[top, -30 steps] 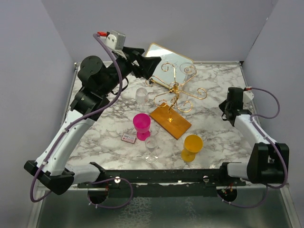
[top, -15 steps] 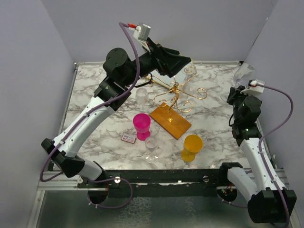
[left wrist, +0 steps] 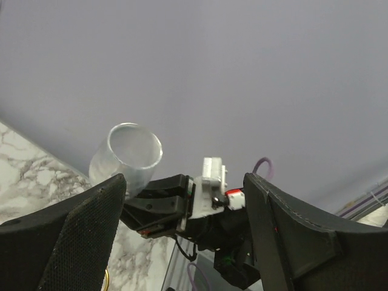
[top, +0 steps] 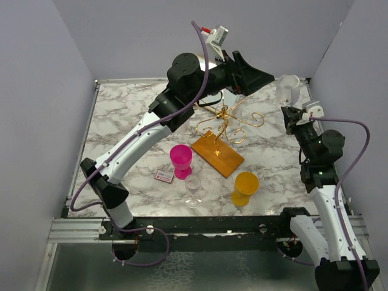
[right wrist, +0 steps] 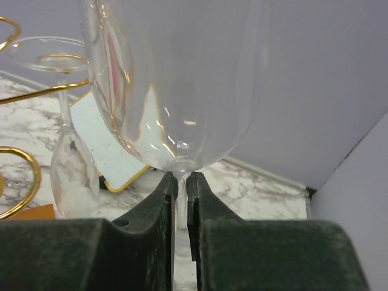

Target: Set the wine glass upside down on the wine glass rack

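Observation:
My right gripper point(top: 291, 114) is shut on the stem of a clear wine glass point(top: 288, 87), held bowl-up in the air at the back right. In the right wrist view the stem point(right wrist: 180, 195) is pinched between the fingers point(right wrist: 156, 209), under the bowl point(right wrist: 176, 79). The gold wire wine glass rack point(top: 225, 120) stands mid-table on its wooden base point(top: 217, 155). Another clear glass point(right wrist: 73, 167) hangs upside down on it. My left gripper point(top: 257, 76) is open, raised above the rack's back and facing the held glass point(left wrist: 127, 156).
A pink glass point(top: 180, 159), a small clear glass point(top: 193, 191) and a yellow glass point(top: 245, 187) stand in front of the rack. A small card point(top: 163, 176) lies by the pink one. A gold-framed mirror point(right wrist: 112, 151) lies behind the rack. Walls close the back and sides.
My left arm has swung right, from the back left to above the rack. My right arm has risen and carried the wine glass up toward the back right.

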